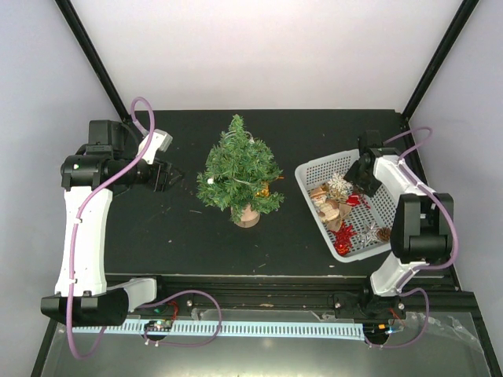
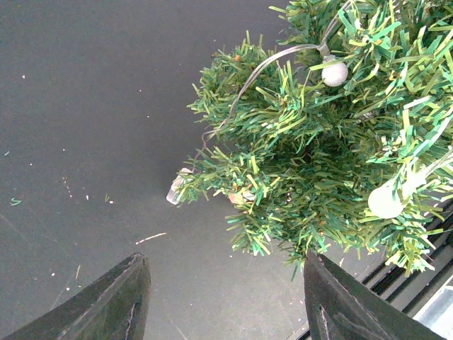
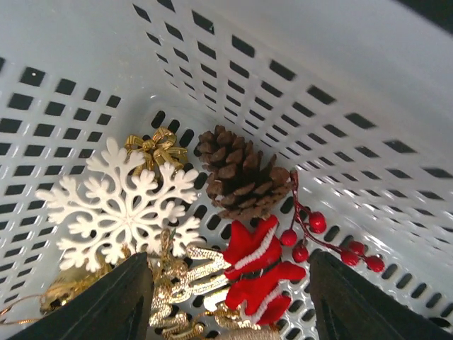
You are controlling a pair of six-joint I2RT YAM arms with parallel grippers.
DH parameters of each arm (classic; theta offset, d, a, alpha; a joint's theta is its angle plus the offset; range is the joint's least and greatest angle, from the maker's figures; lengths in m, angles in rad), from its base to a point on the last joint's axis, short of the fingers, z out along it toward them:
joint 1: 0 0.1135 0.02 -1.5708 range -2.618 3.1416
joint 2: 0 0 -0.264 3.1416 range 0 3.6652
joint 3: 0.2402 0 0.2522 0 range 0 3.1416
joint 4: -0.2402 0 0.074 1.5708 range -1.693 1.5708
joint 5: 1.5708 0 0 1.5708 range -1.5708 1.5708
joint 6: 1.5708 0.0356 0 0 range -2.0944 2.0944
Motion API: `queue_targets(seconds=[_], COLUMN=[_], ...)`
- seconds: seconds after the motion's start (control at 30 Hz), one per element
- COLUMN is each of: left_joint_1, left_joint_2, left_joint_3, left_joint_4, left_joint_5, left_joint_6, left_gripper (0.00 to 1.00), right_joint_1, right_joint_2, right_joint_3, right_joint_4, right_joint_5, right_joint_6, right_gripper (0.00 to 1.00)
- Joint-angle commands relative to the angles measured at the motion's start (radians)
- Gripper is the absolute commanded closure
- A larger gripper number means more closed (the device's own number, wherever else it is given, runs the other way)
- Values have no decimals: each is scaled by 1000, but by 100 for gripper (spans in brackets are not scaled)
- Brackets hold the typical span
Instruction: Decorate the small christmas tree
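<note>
The small christmas tree [image 1: 238,170] stands mid-table on its wood stump [image 1: 247,215], with a light string and a gold ornament [image 1: 265,189] on it. It also fills the upper right of the left wrist view [image 2: 333,134], with white bulbs [image 2: 335,73]. My left gripper [image 1: 163,178] is open and empty, just left of the tree. My right gripper [image 1: 360,179] is open, low inside the white mesh basket [image 1: 314,166]. Between its jaws lie a red santa suit ornament [image 3: 263,273] and a gold glitter ornament [image 3: 191,280]. A pine cone [image 3: 239,173], a white snowflake [image 3: 122,205] and red berries [image 3: 315,237] lie beyond.
The basket sits at the right of the black table [image 1: 157,236] and holds several more ornaments, among them wood slices [image 1: 326,206] and a silver star [image 1: 369,233]. A black rail [image 1: 259,302] runs along the near edge.
</note>
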Motion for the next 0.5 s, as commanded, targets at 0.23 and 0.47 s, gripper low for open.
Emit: queue_targets(seconds=[0.23,0.47], left_joint_1=[10,9], left_joint_2=[7,14], left_joint_3=[-10,-19], left_joint_4=[0,6], left_joint_5=[23,40], left_joint_6=[14,13], left_gripper=[40,40], right_joint_1=[-8,-8], right_joint_2=[121,162], right_joint_3=[45,63], right_joint_4=[34,47], right_joint_5=[59,90], right_joint_6=[6,5], right_gripper=[39,43])
